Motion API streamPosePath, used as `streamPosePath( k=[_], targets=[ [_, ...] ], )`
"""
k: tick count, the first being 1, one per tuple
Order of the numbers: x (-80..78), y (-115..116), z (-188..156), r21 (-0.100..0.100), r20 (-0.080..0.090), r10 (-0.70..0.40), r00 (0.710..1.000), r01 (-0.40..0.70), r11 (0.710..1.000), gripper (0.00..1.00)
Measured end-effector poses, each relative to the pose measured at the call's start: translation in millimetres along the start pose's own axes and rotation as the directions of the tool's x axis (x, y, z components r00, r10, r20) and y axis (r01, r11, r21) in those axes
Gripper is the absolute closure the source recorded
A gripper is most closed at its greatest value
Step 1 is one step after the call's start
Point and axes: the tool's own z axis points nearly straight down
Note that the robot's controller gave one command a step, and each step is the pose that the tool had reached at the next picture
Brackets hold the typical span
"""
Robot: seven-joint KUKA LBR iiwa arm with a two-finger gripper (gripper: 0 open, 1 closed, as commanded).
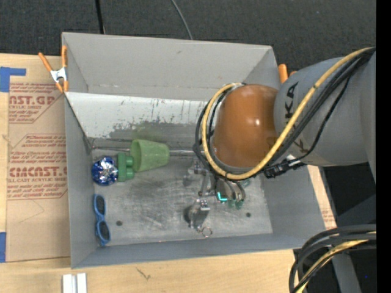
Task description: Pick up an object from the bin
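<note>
My gripper (pixel 200 211) hangs low over the bare bin floor at the front right of the middle, below the arm's orange cover. A small teal-green thing (pixel 231 199) shows just to its right; I cannot tell whether it lies in the bin or is part of the gripper. The nearest clear loose thing is a light green cup (pixel 151 155) lying on its side at the back left, its wide end against a darker green knobbed piece (pixel 126 167). The gripper is well apart from both.
A shiny blue ball (pixel 105 171) rests against the left wall beside the green piece. A pair of small blue sunglasses (pixel 99 219) lies along the front left wall. The arm and its cables cover the bin's right side.
</note>
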Motion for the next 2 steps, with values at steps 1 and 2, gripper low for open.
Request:
streamPosePath(
  k=[1, 2],
  targets=[
    [5.7, -57.1, 96.4, -0.005, 0.016, 0.151, 0.988, -0.151, 0.988, 0.00],
    [8.1, -29.9, 67.3, -0.003, 0.008, 0.246, 0.969, -0.246, 0.969, 0.00]
  ],
)
